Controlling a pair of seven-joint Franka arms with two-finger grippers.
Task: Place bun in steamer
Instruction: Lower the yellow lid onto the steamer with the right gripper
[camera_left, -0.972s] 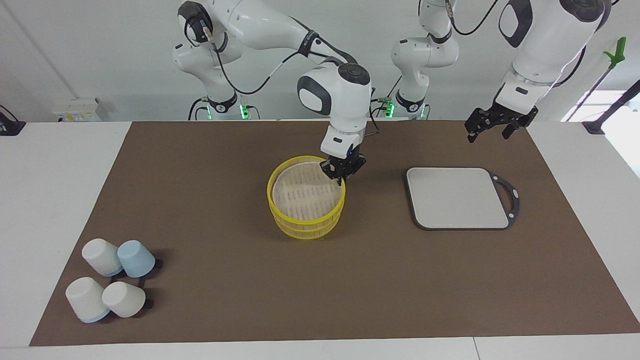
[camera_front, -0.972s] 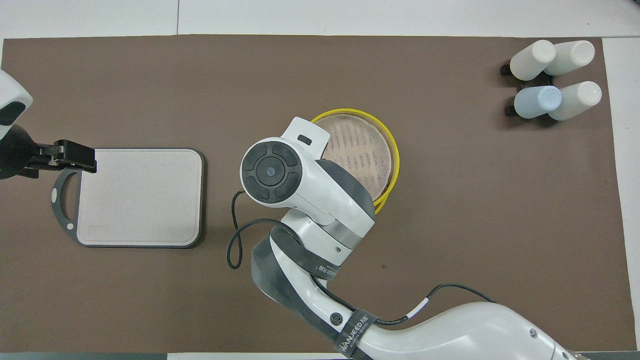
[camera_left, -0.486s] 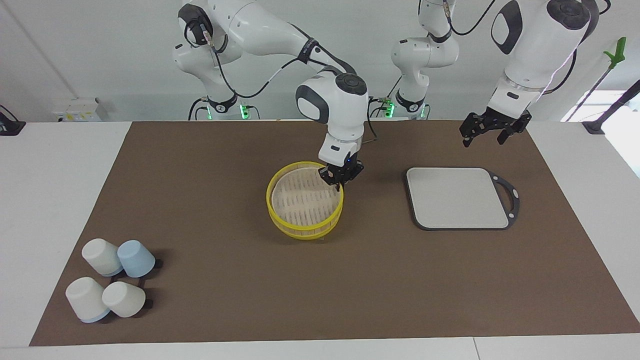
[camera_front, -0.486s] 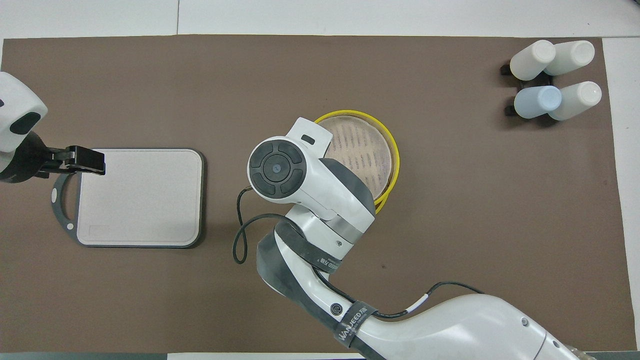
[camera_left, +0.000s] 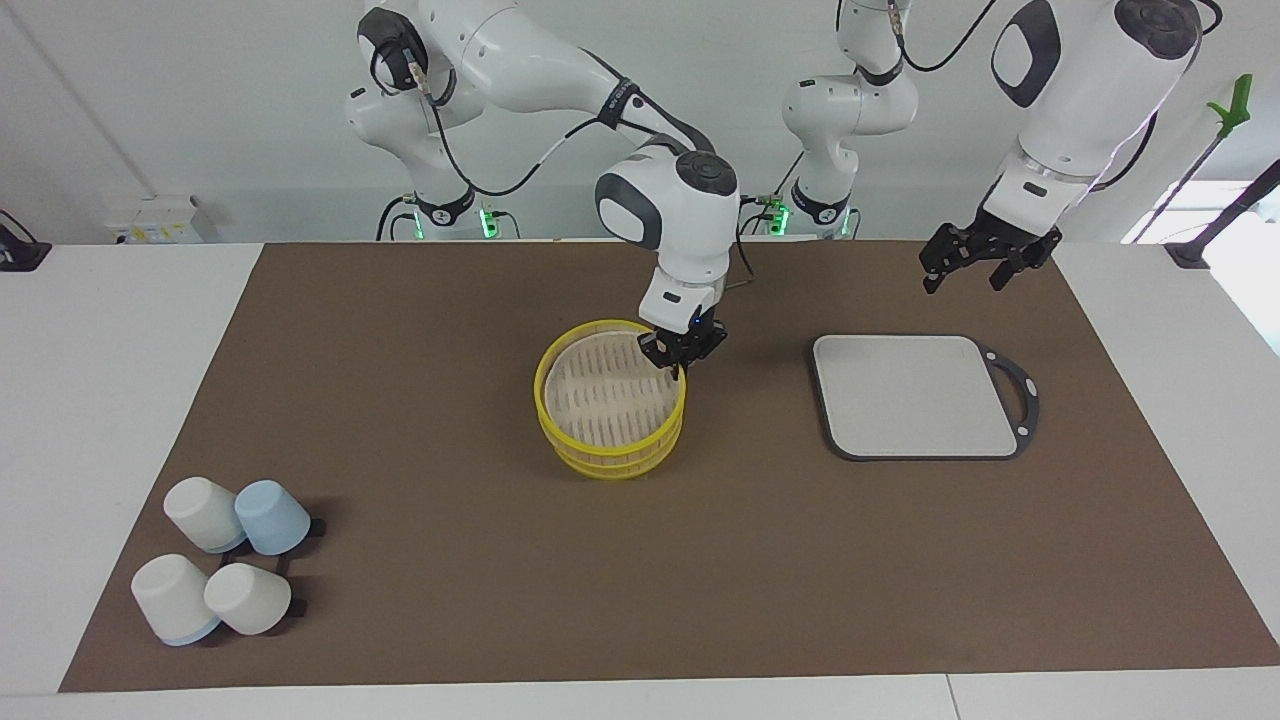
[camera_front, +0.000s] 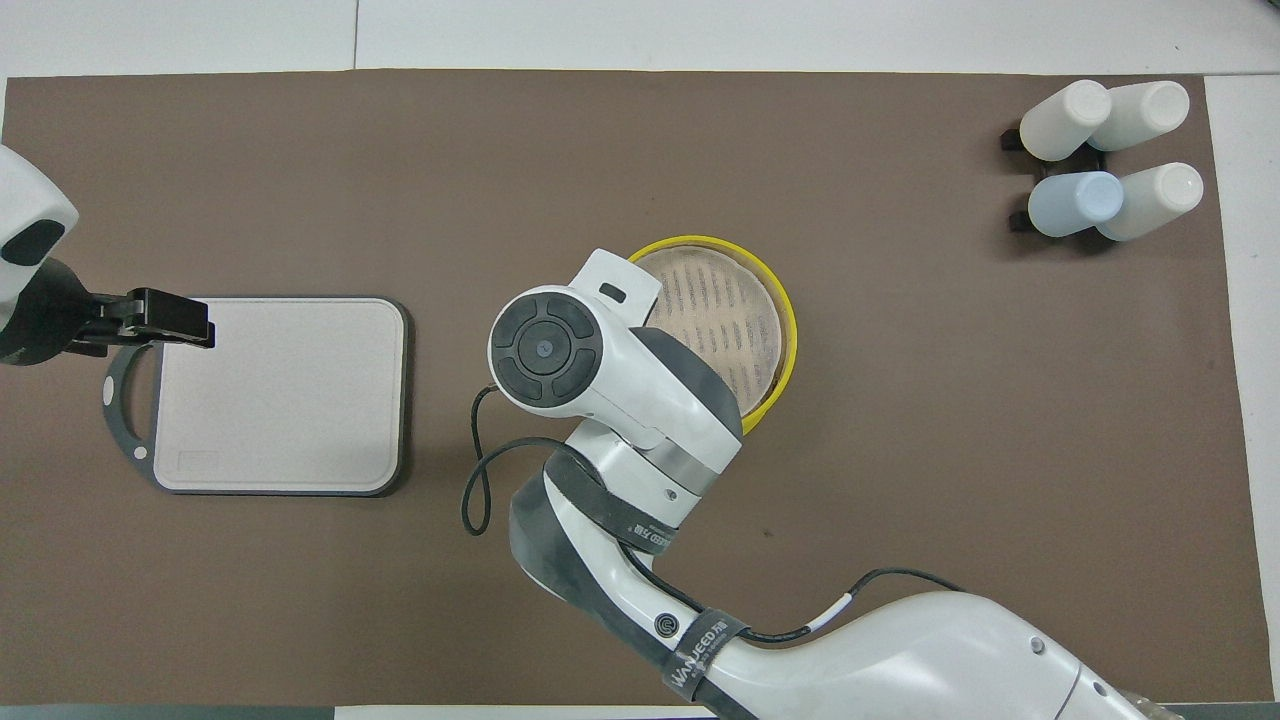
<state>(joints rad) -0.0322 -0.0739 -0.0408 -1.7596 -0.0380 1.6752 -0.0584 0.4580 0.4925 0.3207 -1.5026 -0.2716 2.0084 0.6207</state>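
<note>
Right claw (camera_left: 682, 358) on steamer (camera_left: 610, 400) rim

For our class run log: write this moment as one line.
right gripper: shut on steamer rim | left gripper: open, waiting above cutting board | bun: not visible

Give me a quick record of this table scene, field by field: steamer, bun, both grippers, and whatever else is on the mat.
steamer: middle of the brown mat, floor bare, no bun in it
bun: not visible in either view
right gripper: shut, at the steamer's rim on the side nearer the robots
left gripper: open, waiting in the air near the grey cutting board
cups: four, upturned, at the right arm's end, farther from the robots than the steamer
</note>
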